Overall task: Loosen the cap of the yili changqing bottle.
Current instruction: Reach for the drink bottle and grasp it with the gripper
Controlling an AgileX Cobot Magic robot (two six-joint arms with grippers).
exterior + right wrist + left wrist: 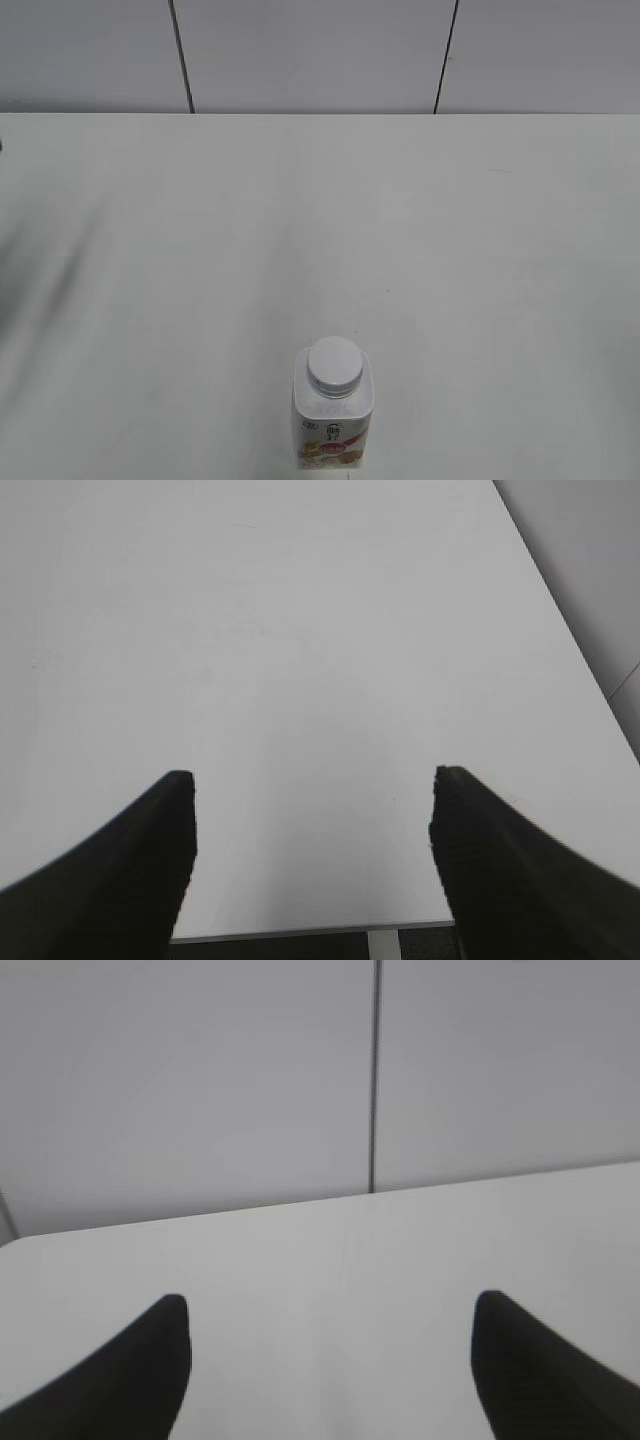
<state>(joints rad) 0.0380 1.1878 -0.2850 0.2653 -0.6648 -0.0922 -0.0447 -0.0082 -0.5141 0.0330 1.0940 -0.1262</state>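
- One yili changqing bottle [333, 420], a small white squarish plastic bottle with rounded shoulders, stands upright on the table at the near edge of the exterior view, roughly at the middle of the width; its base shows just above the bottom of that view.
- One cap [334, 363], a small round white plastic screw cap with a flat top and ribbed side, sits on the bottle's neck.
- One label on the bottle's front face shows a red-orange fruit picture, a small reddish logo and small dark print above it; none of the writing is sharp enough to read.
- One broad, flat white table [200, 250] carries the bottle, with nothing else standing on it.
- Behind the table runs a pale grey panelled wall [310, 50] with two dark vertical seams showing in the exterior view.
- Left gripper [330, 1305]: two dark fingers, spread wide, nothing between them, above bare tabletop facing the wall.
- Right gripper [312, 780]: two dark fingers, likewise wide apart and empty, above bare tabletop near its edge.
- Neither gripper appears in the exterior view, and neither wrist view shows the bottle.
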